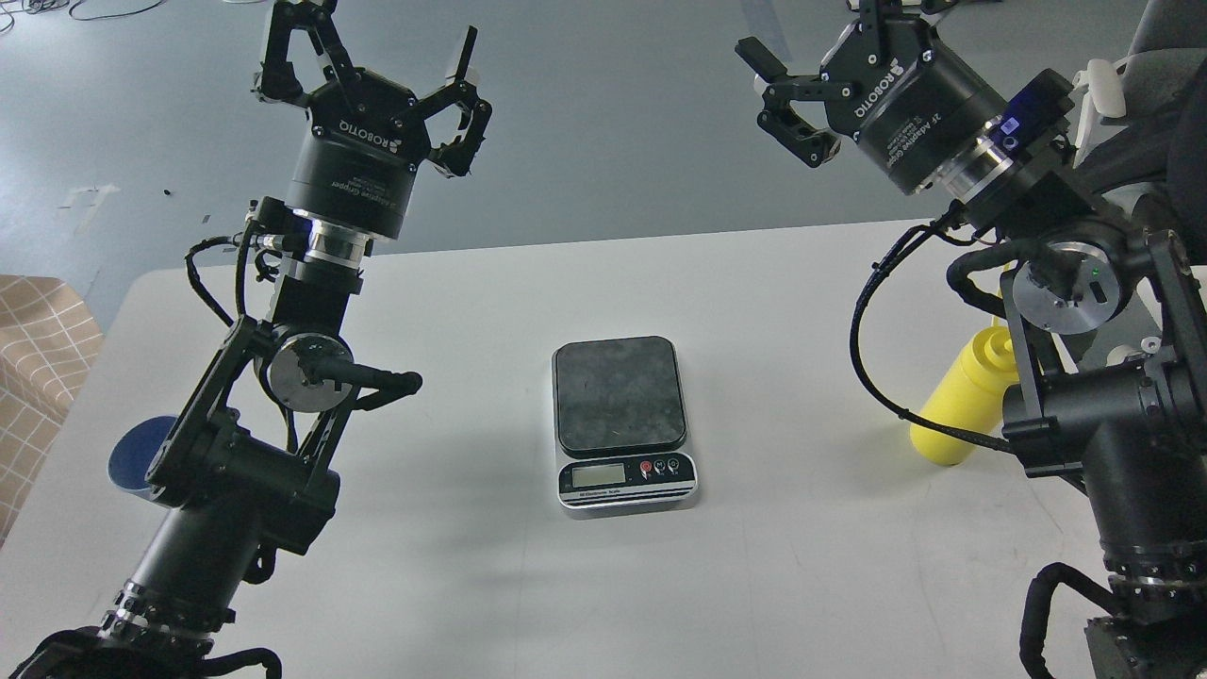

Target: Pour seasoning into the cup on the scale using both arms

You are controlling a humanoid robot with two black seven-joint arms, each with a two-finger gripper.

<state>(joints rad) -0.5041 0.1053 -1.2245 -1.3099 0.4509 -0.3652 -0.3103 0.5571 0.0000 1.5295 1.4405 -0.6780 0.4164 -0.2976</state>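
The scale [620,392] sits at the middle of the white table [773,566], its dark platform bare and its LCD and red button facing me. The dusty-blue cup [132,455] stands at the table's left edge, partly hidden behind my left arm. The yellow seasoning bottle [962,404] stands at the right, its nozzle and right side hidden behind my right arm. My left gripper [372,42] is raised high beyond the table's far edge, open and empty. My right gripper [806,33] is raised at the top right, open and empty, with one finger cut off by the view's top edge.
A tan checked object [38,349] sits off the table's left edge. Grey floor lies beyond the table's far edge. My two arms stand over the table's left and right sides, with a black cable [863,358] looping off the right arm.
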